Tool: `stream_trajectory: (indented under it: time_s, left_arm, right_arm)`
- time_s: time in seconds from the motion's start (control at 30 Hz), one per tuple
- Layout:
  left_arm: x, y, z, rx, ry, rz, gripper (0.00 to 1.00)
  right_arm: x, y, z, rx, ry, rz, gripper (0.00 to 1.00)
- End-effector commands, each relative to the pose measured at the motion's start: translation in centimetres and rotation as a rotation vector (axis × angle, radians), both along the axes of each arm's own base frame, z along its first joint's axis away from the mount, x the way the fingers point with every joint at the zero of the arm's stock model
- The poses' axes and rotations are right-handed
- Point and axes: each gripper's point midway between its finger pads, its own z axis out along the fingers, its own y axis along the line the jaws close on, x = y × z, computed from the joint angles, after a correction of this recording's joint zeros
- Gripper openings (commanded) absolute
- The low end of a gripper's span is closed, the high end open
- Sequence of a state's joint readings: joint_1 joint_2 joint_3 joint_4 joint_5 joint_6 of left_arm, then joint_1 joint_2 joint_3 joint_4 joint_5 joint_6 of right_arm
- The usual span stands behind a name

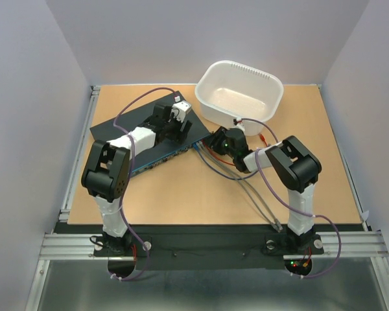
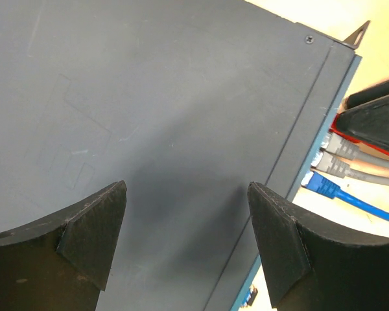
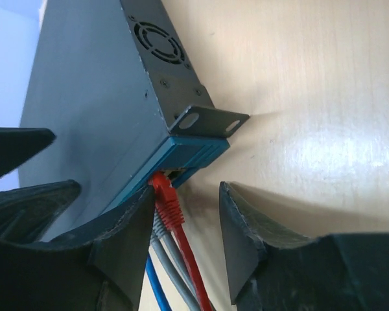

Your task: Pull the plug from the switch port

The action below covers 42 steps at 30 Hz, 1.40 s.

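The switch [image 1: 126,133] is a flat dark box lying at the left middle of the table, its blue socket edge [image 3: 194,155] facing the front. A red plug [image 3: 167,197] sits in the end port, with two grey plugs [image 2: 340,155] and a blue plug [image 2: 323,185] beside it. My right gripper [image 3: 185,223] is open, its jaws straddling the red plug, the left finger touching it. My left gripper [image 2: 188,240] is open, hovering low over the switch's top [image 2: 149,116]. In the top view my left gripper [image 1: 175,123] is above the switch and my right gripper [image 1: 214,139] is at its right end.
A white tub [image 1: 240,91] stands at the back, right of the switch. Grey cables [image 1: 246,188] trail from the ports toward the near edge beside the right arm. A metal mounting ear [image 3: 211,121] sticks out at the switch's corner.
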State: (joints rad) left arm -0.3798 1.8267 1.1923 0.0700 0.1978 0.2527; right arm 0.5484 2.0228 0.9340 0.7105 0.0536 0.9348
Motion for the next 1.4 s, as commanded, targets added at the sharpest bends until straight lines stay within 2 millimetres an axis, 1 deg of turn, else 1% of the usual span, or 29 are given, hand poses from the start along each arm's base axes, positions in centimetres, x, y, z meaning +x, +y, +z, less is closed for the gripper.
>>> stream_trajectory:
  time_s: [0.0,0.17,0.23,0.3,0.33,0.5,0.67,0.8,0.97,1.03,1.13,1.37]
  left_arm:
    - [1.7,-1.1,1.9,-0.025,-0.056,-0.007,0.87]
    - [1.7,-1.1,1.2,-0.015,-0.045,-0.007,0.87]
    - [1.6,-1.2,1.0,-0.012,-0.041,-0.008,0.87]
    - [1.6,-1.2,0.9,-0.009,-0.041,-0.007,0.87]
    - [1.7,-1.1,1.0,-0.006,-0.044,-0.004,0.87]
    - [1.7,-1.0,1.0,-0.005,-0.046,-0.002,0.87]
    - [1.7,-1.1,1.0,-0.006,-0.046,-0.003,0.86]
    - [1.7,-0.9,1.0,-0.002,-0.046,-0.002,0.86]
    - [1.8,-1.0,1.3,-0.002,-0.055,0.000,0.86]
    - [1.8,-1.0,1.3,-0.005,-0.051,0.001,0.86]
    - [1.8,-0.9,1.3,-0.002,-0.053,0.004,0.86]
    - [1.8,-0.8,1.2,0.003,-0.054,0.004,0.86]
  right_arm:
    - [1.3,0.4,2.4,0.089,-0.078,-0.002,0.48]
    - [1.7,0.4,2.8,0.117,-0.092,-0.002,0.46]
    - [2.0,0.6,2.5,0.131,-0.091,0.004,0.45]
    - [1.6,1.6,2.3,0.161,-0.076,0.053,0.45]
    - [1.5,1.8,2.1,0.166,-0.070,0.057,0.44]
    - [1.2,1.3,1.7,0.167,-0.065,0.039,0.37]
    - [0.6,1.4,1.5,0.173,-0.054,0.063,0.37]
    - [-0.4,0.9,0.3,0.173,-0.022,0.058,0.38]
    - [-0.7,0.3,0.5,0.159,-0.032,0.043,0.38]
    - [-0.5,0.2,0.6,0.159,-0.035,0.035,0.38]
    - [0.2,0.8,1.1,0.173,-0.049,0.051,0.38]
    - [1.5,1.6,0.9,0.200,-0.046,0.047,0.37]
